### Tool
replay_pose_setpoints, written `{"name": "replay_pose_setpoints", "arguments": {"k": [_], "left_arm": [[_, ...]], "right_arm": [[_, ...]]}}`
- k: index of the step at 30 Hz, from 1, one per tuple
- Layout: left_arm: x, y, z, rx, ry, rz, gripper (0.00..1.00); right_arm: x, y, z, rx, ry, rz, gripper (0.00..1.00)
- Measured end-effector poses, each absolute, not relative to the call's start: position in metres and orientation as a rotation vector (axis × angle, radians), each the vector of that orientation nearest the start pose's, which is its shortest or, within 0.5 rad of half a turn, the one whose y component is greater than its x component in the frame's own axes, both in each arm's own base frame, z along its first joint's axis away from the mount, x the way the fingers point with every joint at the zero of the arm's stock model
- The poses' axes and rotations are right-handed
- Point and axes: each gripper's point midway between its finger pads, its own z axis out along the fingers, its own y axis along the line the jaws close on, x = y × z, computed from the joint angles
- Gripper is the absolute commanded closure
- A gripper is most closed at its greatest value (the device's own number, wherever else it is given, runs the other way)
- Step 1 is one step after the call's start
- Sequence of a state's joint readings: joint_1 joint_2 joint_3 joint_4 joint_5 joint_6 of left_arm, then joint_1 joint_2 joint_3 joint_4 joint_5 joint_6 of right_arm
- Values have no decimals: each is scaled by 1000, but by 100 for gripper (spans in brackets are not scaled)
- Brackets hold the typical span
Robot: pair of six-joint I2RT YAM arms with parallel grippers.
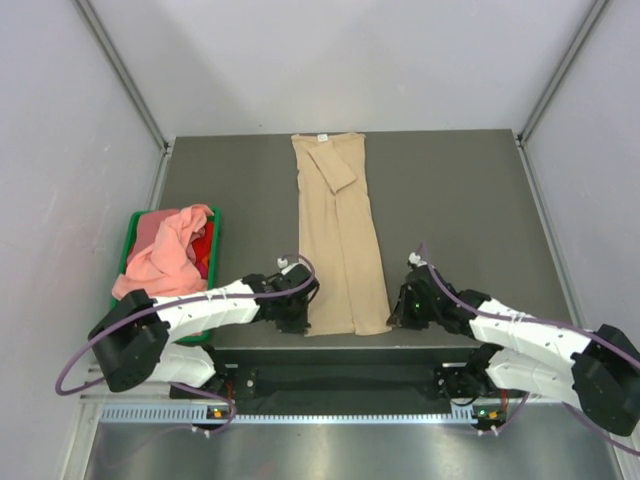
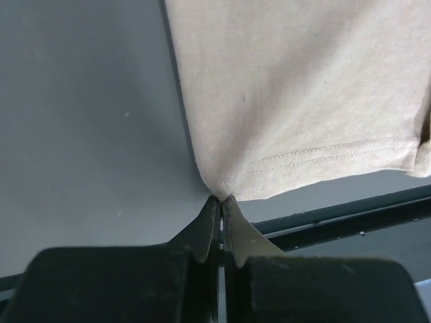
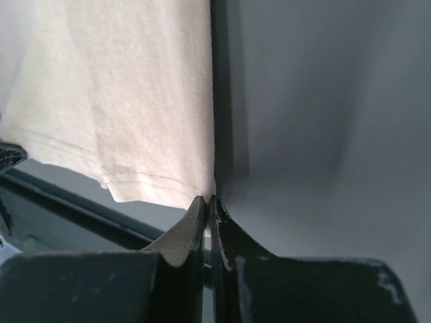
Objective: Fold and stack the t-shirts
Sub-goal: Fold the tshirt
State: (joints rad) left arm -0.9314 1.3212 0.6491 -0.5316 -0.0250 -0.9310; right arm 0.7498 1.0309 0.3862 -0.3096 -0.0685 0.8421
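With both near corners of the tan t-shirt (image 1: 340, 235) pinched, the step in hand looks like the crosswise fold. The shirt lies as a long narrow strip with its sleeves turned in, running straight away from the two grippers. The left gripper (image 2: 221, 200) is closed tight on the left hem corner, and the cloth puckers right at its tips. The right gripper (image 3: 208, 200) is closed the same way on the right hem corner. My reading is that the next move calls for both arms to lift together and carry the hem away from themselves toward the collar. They would need to keep level so the strip does not skew, and then let go.

Only the overhead view shows the whole strip and the small white label (image 1: 323, 136) at its far end. It also shows the pink t-shirts (image 1: 165, 250) heaped in a green bin (image 1: 128, 232), well off to the outer side of the left gripper. Only the wrist views show the grip itself: cloth caught between the tips, the stitched hem just ahead of them, and the table (image 2: 81, 134) ending close beside them.
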Motion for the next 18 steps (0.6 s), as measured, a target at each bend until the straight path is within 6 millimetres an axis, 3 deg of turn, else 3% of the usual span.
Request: {"name": "replay_pose_setpoints", "arguments": {"k": [13,15,18], "left_arm": [[116,-203,31,-16,2881,-382,100],[115,-200,31,-14,2887,-371,81],[113,-198,32,-16,2892,-362,69]], "right_arm": [[123,213,28,193,2638,697,100],[121,214,28,199,2636,697,100],[120,215,28,204,2632,693,100]]}}
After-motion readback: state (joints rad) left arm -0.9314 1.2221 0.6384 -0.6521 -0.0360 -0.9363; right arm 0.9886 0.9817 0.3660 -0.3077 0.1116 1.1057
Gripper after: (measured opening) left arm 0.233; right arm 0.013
